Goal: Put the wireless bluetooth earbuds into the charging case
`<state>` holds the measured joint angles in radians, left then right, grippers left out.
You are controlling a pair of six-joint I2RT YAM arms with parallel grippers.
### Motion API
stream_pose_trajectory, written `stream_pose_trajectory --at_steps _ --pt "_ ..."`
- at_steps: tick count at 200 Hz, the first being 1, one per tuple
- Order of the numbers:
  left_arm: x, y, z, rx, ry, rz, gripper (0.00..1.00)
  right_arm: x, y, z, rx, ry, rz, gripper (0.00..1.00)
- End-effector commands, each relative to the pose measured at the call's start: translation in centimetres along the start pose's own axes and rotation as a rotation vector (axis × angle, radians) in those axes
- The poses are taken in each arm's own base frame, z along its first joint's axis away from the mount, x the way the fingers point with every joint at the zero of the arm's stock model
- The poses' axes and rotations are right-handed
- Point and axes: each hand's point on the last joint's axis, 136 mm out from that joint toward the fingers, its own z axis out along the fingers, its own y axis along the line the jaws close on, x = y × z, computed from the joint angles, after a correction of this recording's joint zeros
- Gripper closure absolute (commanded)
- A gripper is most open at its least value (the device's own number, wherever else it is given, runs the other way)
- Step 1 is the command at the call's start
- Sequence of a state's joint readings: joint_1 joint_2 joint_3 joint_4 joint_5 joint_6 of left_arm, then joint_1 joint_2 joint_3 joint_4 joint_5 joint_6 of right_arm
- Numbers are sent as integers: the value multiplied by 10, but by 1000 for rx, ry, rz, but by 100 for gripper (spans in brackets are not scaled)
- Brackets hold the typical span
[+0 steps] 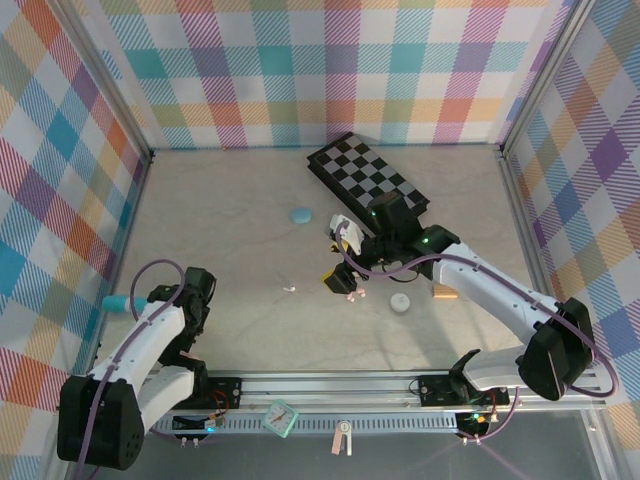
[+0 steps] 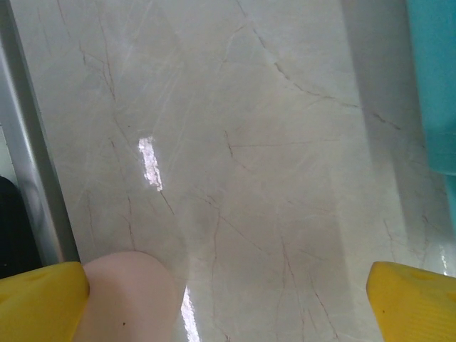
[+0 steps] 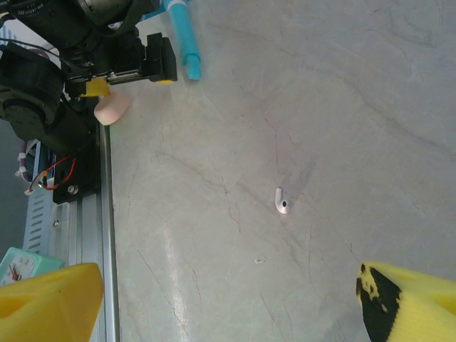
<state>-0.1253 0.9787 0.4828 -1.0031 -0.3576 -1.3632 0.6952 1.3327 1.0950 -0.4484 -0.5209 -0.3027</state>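
A white earbud [image 3: 282, 203] lies alone on the marble tabletop, ahead of my right gripper [image 3: 228, 306], which is open with nothing between its yellow fingertips [image 3: 50, 299]. From above the earbud [image 1: 290, 290] is a small speck left of that gripper [image 1: 335, 260]. A pale blue oval case [image 1: 300, 215] rests further back and a white round case [image 1: 400, 302] sits by the right forearm. My left gripper [image 2: 228, 306] is open low at the near left, with a pink pebble-like piece [image 2: 125, 296] touching its left finger [image 2: 43, 303].
A black-and-white checkerboard [image 1: 367, 178] lies at the back behind the right arm. A small orange cylinder [image 1: 443, 292] sits right of the white case. A teal tube [image 1: 120, 303] lies left of the left gripper. Plaid walls enclose the table; a metal rail [image 1: 330, 385] runs along the near edge.
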Motion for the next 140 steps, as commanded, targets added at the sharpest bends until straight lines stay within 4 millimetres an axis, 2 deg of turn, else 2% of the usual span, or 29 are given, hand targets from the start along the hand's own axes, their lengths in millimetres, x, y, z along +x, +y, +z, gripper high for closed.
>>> stream_pose_trajectory --at_steps 1,17,53,77,104,140 --pt "31 32 -3 -130 180 -78 0 -4 1 1 -6 9 -1 8" --pt "27 32 -5 -132 182 -92 0 -2 1 2 -5 18 3 9" --pt "50 22 9 -99 302 -131 0 2 -4 3 15 34 -1 9" --pt "43 15 4 -92 284 -98 0 5 -6 6 16 37 6 9" --pt "44 -14 -6 6 323 -88 0 6 -7 8 18 35 9 9" --pt "48 -51 -27 84 312 8 0 6 -9 8 29 33 0 8"
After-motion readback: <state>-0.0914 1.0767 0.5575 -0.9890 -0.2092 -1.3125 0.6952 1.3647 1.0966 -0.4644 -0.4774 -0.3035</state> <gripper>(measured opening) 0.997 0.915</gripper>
